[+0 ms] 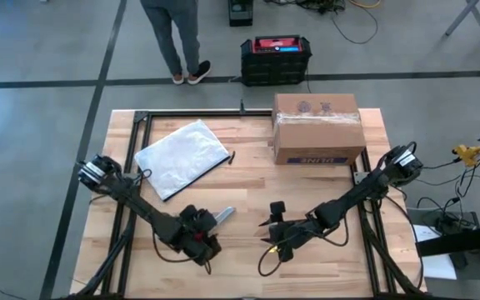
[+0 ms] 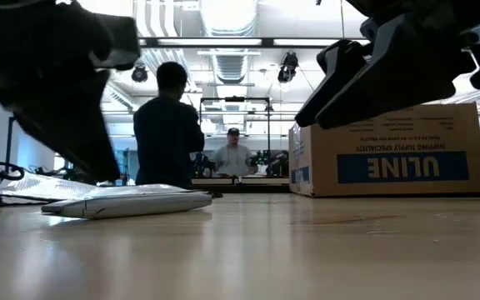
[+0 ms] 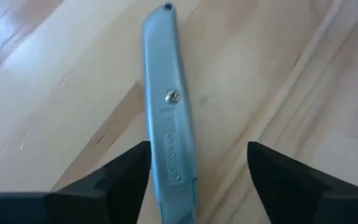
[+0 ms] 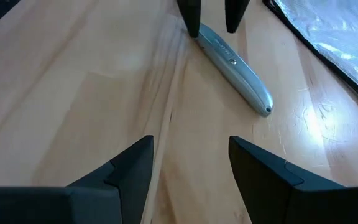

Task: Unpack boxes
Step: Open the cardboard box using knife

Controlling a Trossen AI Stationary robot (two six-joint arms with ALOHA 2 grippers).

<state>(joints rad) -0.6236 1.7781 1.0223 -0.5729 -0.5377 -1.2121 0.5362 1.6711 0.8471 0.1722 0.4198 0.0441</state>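
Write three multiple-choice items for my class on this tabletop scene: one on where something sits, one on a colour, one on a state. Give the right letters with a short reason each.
1. Where does the utility knife lie?
A. On top of the cardboard box
B. On the table between the left tool's fingers
C. Inside the plastic bag

2. What colour is the ULINE label on the cardboard box?
A. Blue
B. Green
C. Yellow

3. How does the left tool stand?
A. Shut on the knife
B. Open, fingers either side of the knife
C. Shut on the plastic bag

Answers:
1 B, the left wrist view shows the knife flat on the wood between the fingers.
2 A, the low view shows a blue band with white letters.
3 B, a gap shows on one side of the knife, and the other finger stands at its edge without clamping.
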